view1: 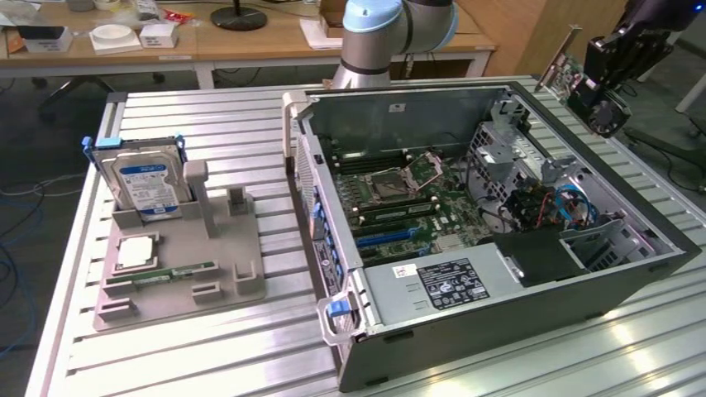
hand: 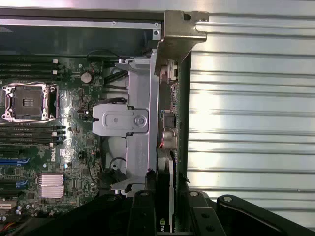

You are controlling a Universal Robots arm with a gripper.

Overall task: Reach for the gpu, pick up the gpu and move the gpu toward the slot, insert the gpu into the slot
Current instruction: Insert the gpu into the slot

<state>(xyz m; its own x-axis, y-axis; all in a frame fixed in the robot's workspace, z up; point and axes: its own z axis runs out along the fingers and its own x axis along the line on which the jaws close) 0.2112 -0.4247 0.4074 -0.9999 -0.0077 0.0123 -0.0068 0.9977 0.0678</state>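
Clamping the one hand point(hand: 166, 194) on one gpu point(view1: 560, 78), hovering over the rim of one open computer case point(view1: 497, 331), well apart from one upright hard drive point(view1: 144, 178).

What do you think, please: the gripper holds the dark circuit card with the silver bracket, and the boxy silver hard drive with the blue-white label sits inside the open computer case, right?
No: the exterior view shows the hard drive standing in the grey holder outside the case, on that view's left. The gripper does hold the circuit card.
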